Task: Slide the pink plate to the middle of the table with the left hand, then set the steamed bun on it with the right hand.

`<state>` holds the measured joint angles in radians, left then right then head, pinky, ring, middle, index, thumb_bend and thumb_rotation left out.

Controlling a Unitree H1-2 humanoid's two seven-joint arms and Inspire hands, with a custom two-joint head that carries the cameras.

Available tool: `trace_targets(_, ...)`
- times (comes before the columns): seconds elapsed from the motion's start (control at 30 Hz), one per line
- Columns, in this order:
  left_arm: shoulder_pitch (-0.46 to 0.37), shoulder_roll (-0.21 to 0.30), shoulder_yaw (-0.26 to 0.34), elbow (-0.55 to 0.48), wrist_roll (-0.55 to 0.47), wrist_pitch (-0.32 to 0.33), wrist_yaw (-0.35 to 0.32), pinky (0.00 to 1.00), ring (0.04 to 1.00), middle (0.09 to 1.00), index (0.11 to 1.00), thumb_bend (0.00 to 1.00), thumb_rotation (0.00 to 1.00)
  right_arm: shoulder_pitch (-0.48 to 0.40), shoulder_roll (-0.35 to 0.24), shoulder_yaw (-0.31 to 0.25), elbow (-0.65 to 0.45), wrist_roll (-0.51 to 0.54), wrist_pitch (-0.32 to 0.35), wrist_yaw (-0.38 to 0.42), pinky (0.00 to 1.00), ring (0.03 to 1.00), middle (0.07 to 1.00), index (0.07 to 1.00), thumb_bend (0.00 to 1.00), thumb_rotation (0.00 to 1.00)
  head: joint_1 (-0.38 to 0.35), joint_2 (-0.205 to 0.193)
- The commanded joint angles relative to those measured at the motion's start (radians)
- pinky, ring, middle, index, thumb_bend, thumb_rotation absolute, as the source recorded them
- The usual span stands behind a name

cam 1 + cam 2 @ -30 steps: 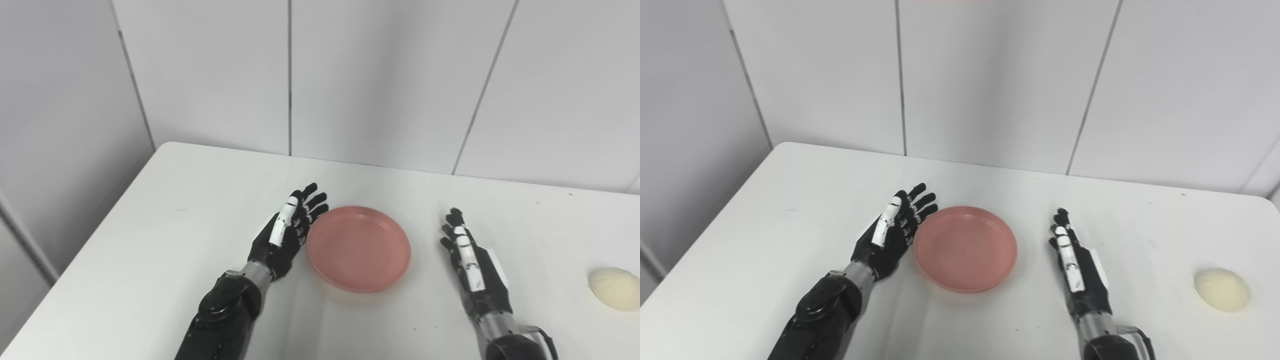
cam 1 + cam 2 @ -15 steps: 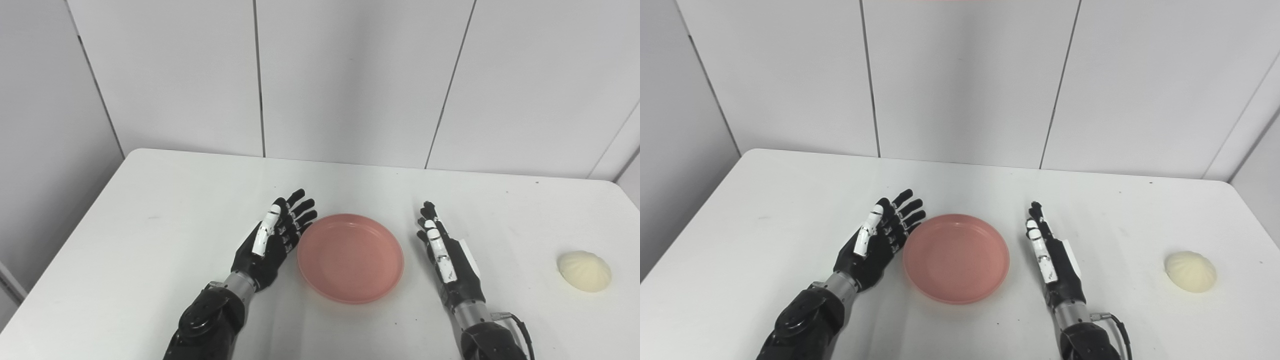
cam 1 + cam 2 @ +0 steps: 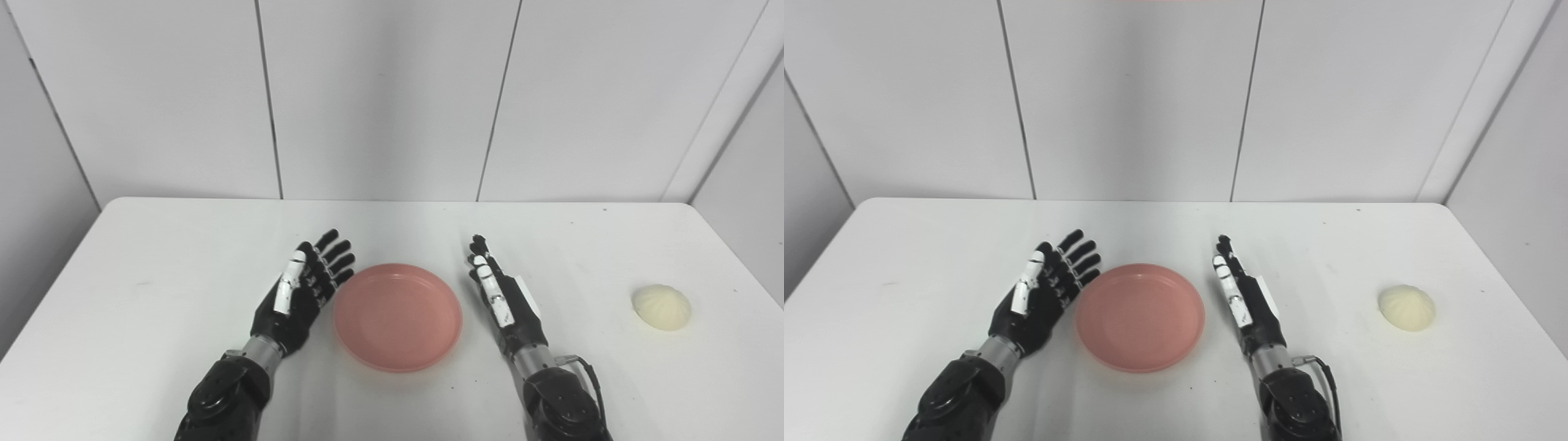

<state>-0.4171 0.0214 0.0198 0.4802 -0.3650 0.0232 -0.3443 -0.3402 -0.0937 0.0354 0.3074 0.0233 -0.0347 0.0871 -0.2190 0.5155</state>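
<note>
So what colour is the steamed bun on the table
The steamed bun is pale cream, almost off-white; the right eye view shows it best.

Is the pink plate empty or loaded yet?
Empty. The pink plate shows a bare inside; the steamed bun lies on the table far to its right.

We find both head cameras set side by side, looking down and forward, sharing the whole table [image 3: 153,257].
</note>
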Motion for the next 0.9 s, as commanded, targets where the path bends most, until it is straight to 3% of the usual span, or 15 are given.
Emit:
trace_targets(0.0, 0.068, 0.023, 0.004, 0.142, 0.032, 0.047, 0.017, 0.91, 0.906, 0.914, 0.914, 0.47, 1.00, 0.016, 0.019, 0.011, 0.042, -0.028, 0.006, -0.022, 1.00, 0.996, 1.000, 1.000, 0.28, 1.00, -0.028, -0.011)
trace_targets(0.2, 0.031, 0.045, 0.022, 0.255, 0.024, -0.012, -0.029, 0.89, 0.891, 0.897, 0.897, 0.48, 1.00, 0.000, -0.017, 0.042, -0.050, -0.229, -0.037, -0.139, 0.88, 0.921, 0.957, 0.975, 0.61, 1.00, -0.072, -0.021)
trace_targets(0.5, 0.018, 0.069, 0.039, 0.307, 0.017, -0.051, -0.070, 0.86, 0.879, 0.889, 0.880, 0.50, 1.00, -0.011, -0.098, 0.032, -0.284, -0.498, 0.013, -0.222, 0.80, 0.878, 0.917, 0.926, 0.79, 1.00, -0.140, -0.013)
trace_targets(0.57, 0.014, 0.074, 0.042, 0.317, 0.013, -0.051, -0.078, 0.87, 0.882, 0.893, 0.883, 0.49, 1.00, -0.010, -0.109, 0.017, -0.348, -0.550, 0.036, -0.237, 0.71, 0.814, 0.892, 0.906, 0.83, 0.90, -0.148, -0.012)
trace_targets(0.6, 0.012, 0.075, 0.043, 0.322, 0.013, -0.051, -0.081, 0.86, 0.879, 0.892, 0.883, 0.49, 1.00, -0.010, -0.110, 0.010, -0.374, -0.566, 0.047, -0.240, 0.67, 0.786, 0.879, 0.896, 0.84, 0.79, -0.148, -0.012)
trace_targets(0.7, 0.011, 0.076, 0.052, 0.323, 0.012, -0.045, -0.079, 0.85, 0.866, 0.881, 0.875, 0.48, 0.99, -0.009, -0.134, -0.006, -0.477, -0.642, 0.113, -0.219, 0.63, 0.784, 0.866, 0.884, 0.85, 0.62, -0.159, -0.009)
trace_targets(0.87, 0.010, 0.080, 0.059, 0.332, 0.011, -0.055, -0.095, 0.85, 0.865, 0.880, 0.876, 0.48, 0.99, -0.016, -0.197, -0.026, -0.615, -0.755, 0.234, -0.128, 0.64, 0.795, 0.870, 0.882, 0.85, 0.53, -0.176, -0.005)
